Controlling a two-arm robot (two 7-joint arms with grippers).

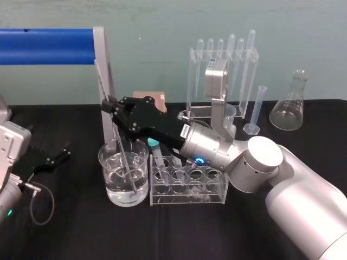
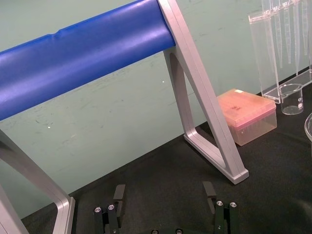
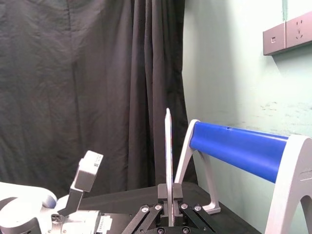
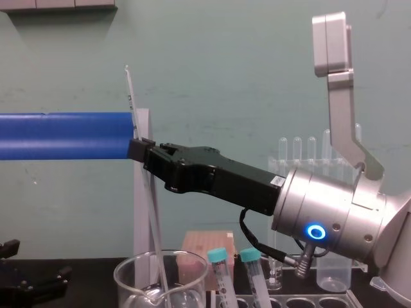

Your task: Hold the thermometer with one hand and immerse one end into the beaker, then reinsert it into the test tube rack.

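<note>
**Dip under way, rack step not yet done**

The right pincer (image 1: 108, 105) is clamping the thermometer (image 1: 126, 162) partway up its length and holding it tilted over the beaker (image 1: 108, 179). The lower end is reaching down inside the glass, and its reddish tip appears to be sitting below the water line, so the immersion is judged to be happening now. The return is left to do: the rod is standing outside the test tube rack (image 1: 187, 196), which is sitting just beside the beaker on the desk (image 1: 76, 227). The left pincer (image 1: 64, 151) is hovering idle above the desk at the robot's left, fingers spread wide and holding nothing.

The head view is showing the tip in the water and the rack's holes. The chest view is giving the side-on tilt instead, with the thermometer (image 4: 131, 102) rising well above the right pincer (image 4: 138, 151). The right wrist view is showing the thermometer (image 3: 168, 156) pinched between the closed fingers, while the left wrist view is confirming the left pincer (image 2: 163, 192) is gaping
</note>
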